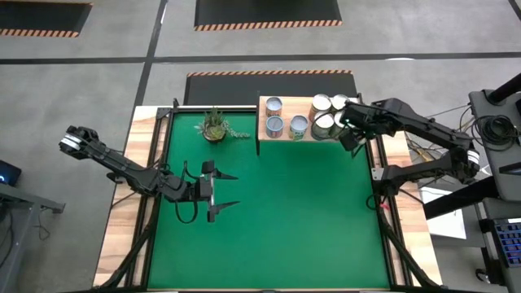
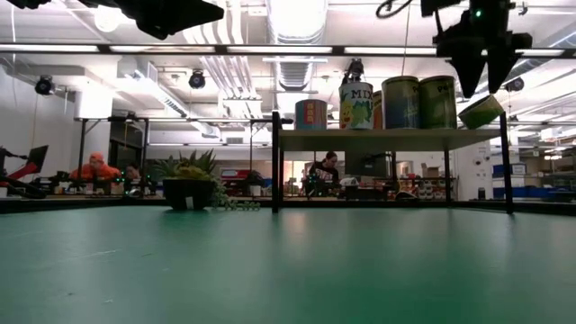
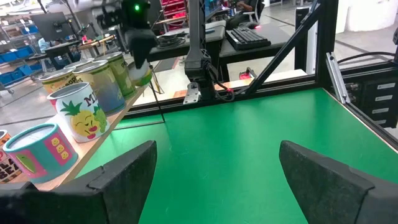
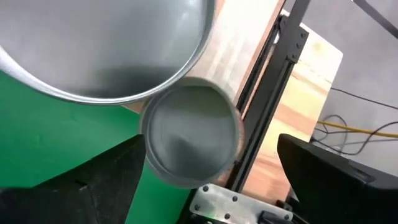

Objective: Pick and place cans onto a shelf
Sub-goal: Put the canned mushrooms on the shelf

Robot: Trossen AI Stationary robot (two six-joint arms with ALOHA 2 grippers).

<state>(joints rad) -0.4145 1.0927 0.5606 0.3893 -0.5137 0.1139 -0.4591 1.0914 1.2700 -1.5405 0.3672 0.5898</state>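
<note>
- The left hand [image 1: 220,192] hangs over the bare green table [image 1: 309,228] on the near left, fingers spread wide with nothing between them. It is well apart from every can, so this arm looks to be waiting, parked out of the other arm's way.
- A small potted plant [image 1: 215,125] stands at the far side of the table, just left of the shelf; it is no part of the job.
- The shelf [image 1: 264,119] is raised on thin black legs at the far right of the table. The cans [image 1: 274,125] on it stand upright in a loose cluster, shiny tops up, spread along it, with some right at its left end.
- The right hand [image 1: 352,134] is at the shelf's near right corner, above shelf height. In the low view a greenish can [image 2: 481,111] sits tilted right at its fingertips, over the shelf's right end and clear of the plank.
- I cannot tell whether the fingers are pinching that can or have let go of it; the wrist view shows only its round top between the two fingers.
- Judging by the tilt and position, this last can is not yet seated; it needs to go level onto the plank beside the others without knocking them.
</note>
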